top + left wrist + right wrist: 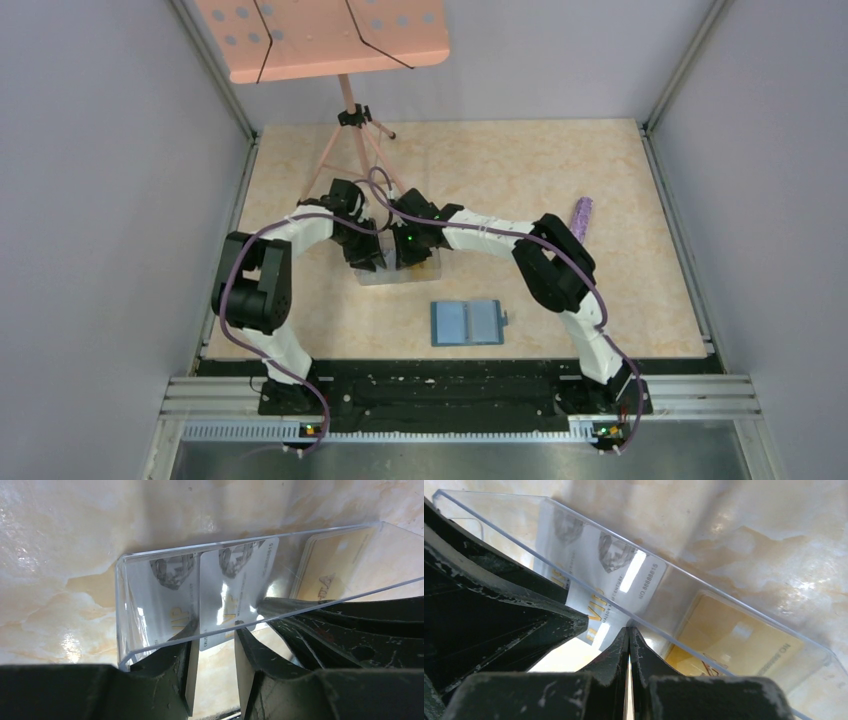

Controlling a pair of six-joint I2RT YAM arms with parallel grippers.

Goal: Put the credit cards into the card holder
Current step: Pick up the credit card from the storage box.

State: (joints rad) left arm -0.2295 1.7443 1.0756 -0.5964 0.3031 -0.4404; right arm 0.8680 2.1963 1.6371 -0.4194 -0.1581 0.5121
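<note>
Both arms meet at clear plastic box (372,279), mid bench (600,170). L gripper (214,630) jaws part spread, low end of pale grey card (235,580) betw. them; contact can't tell. R gripper (629,630) jaws pressed together at box wall. Gold card (734,640) in box's R end. Teal card holder (468,322) lies open, near-right of box.

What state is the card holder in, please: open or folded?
Open: the card holder lies flat, both lighter blue inner panels facing up, its tab sticking out to the right.
</note>
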